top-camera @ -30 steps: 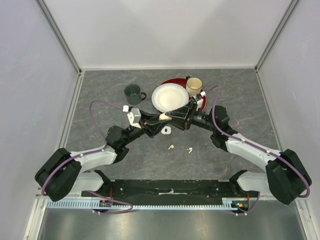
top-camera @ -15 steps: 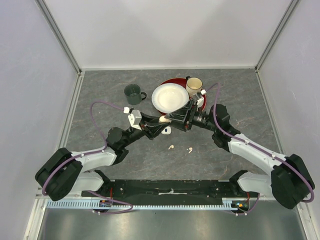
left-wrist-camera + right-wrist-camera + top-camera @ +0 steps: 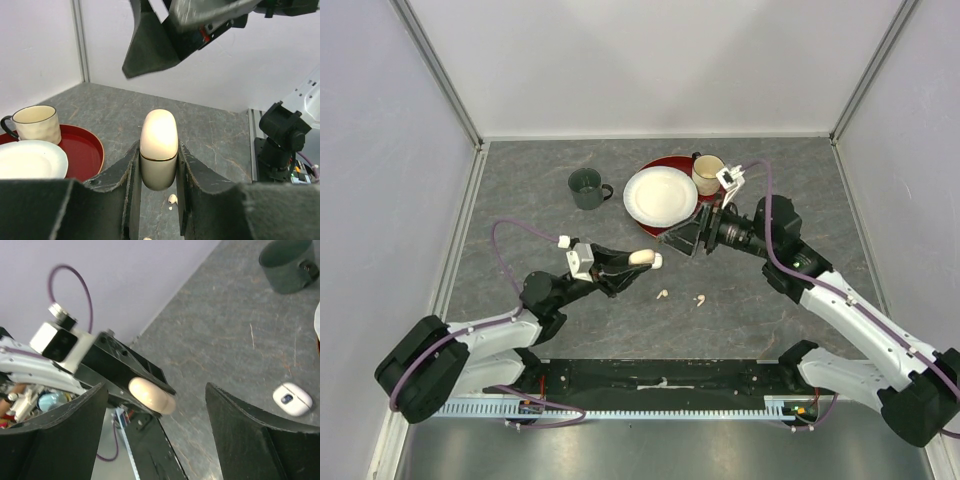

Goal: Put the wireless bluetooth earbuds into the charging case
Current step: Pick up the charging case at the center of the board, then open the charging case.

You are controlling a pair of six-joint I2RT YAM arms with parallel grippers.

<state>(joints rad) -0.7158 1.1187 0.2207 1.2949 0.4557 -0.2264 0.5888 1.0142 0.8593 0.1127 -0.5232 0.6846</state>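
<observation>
One release: the right gripper (image 3: 155, 435), fingers now spread, has backed off the peach charging case (image 3: 158, 135) — seemingly shut, clamped by the left gripper (image 3: 157, 167) — leaving earbuds (image 3: 662, 294) on the table (image 3: 790, 190).

Case (image 3: 158, 145): smooth glossy plastic. Table (image 3: 540, 170): matt, marbled stone look. Tray (image 3: 86, 150): glossy red. Mug (image 3: 36, 124): smooth glazed ceramic.

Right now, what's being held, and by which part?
The left gripper holds the cream charging case, jaws pressing its two sides near the seam, rounded end sticking out. The right gripper is open, holding nothing.
</observation>
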